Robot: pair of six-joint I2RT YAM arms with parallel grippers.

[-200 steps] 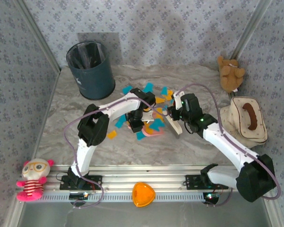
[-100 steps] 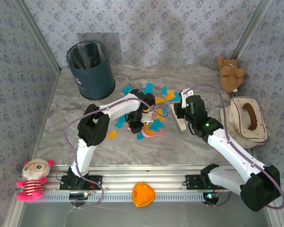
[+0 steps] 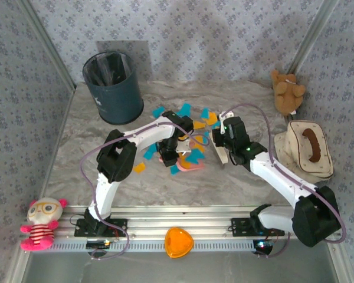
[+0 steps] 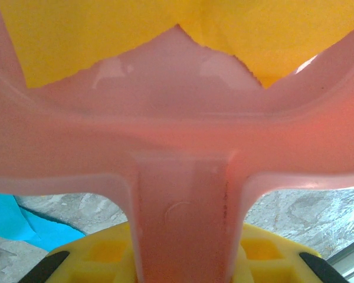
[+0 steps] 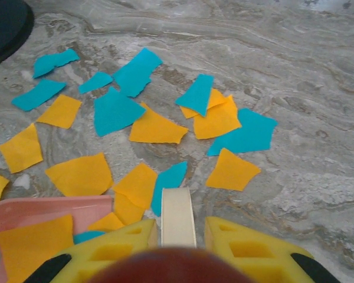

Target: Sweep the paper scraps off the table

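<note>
Several cyan and orange paper scraps (image 5: 156, 127) lie spread on the marble table (image 5: 318, 76), and they cluster mid-table (image 3: 186, 112) in the top view. My left gripper (image 4: 180, 259) is shut on the handle of a pink dustpan (image 4: 177, 135), which carries an orange scrap (image 4: 106, 35). The dustpan (image 3: 187, 163) rests on the table among the scraps. My right gripper (image 5: 178, 236) is shut on a cream brush (image 5: 177, 212), whose tip points at the scraps. In the top view that gripper (image 3: 223, 140) stands just right of the dustpan.
A dark bin (image 3: 113, 87) stands at the back left. A brown teddy (image 3: 287, 91) and a beige bag (image 3: 307, 150) sit at the right. A pink doll (image 3: 41, 224) and an orange heart dish (image 3: 179, 242) lie on the front rail.
My right gripper with the brush swung a little to the right, then came back left and slightly farther back. The left arm and the dustpan have not moved.
</note>
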